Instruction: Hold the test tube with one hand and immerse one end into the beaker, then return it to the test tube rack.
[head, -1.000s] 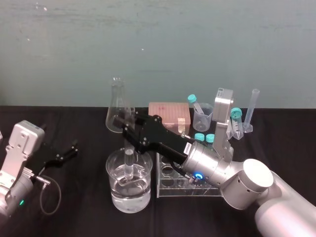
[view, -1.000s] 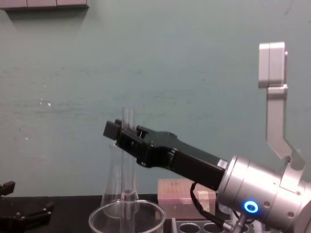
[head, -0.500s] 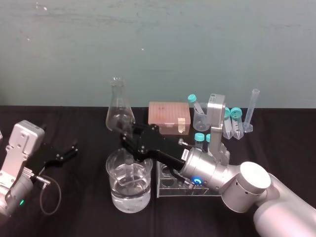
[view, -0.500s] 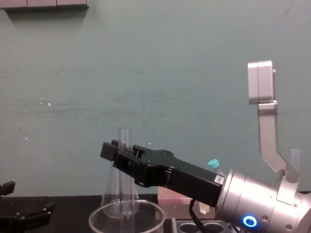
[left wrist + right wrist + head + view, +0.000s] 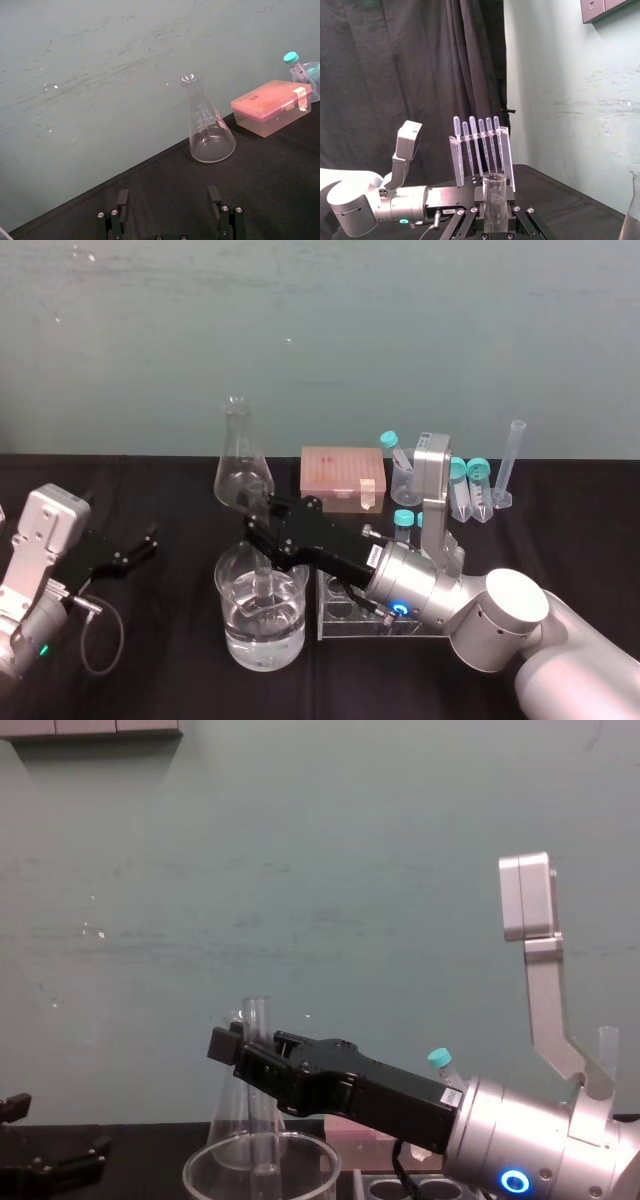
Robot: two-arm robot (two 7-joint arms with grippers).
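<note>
Black cloth covers the desk (image 5: 180,680), matte and faintly woven, under a scuffed teal wall. The right claw (image 5: 258,530) is a boxy black two-fingered head on a brushed silver wrist with a blue ring light. It reaches out nearly level, its fingers pressed onto the test tube (image 5: 263,578), a slim clear glass tube held upright. In the right wrist view the tube's open top (image 5: 494,200) stands between the two fingers.

Directly beneath the claw sits the beaker (image 5: 232,635), wide thick-rimmed glass partly filled with clear liquid. The tube's lower part is down inside it, though glare hides whether the rounded end meets the liquid. In the chest view the tube (image 5: 259,1020) rises above the claw and drops past the beaker's rim (image 5: 197,1170) — both are cut off by the frame edge.

Just beside the beaker, under the claw's wrist, the pale translucent test tube rack (image 5: 338,612) is half covered by the arm. Behind the claw stand a conical Erlenmeyer flask (image 5: 238,460) and a pink box (image 5: 343,472). Teal-capped tubes (image 5: 478,488) stand beyond the wrist. The left claw (image 5: 140,546) is well apart from all this, its fingers spread around nothing.
</note>
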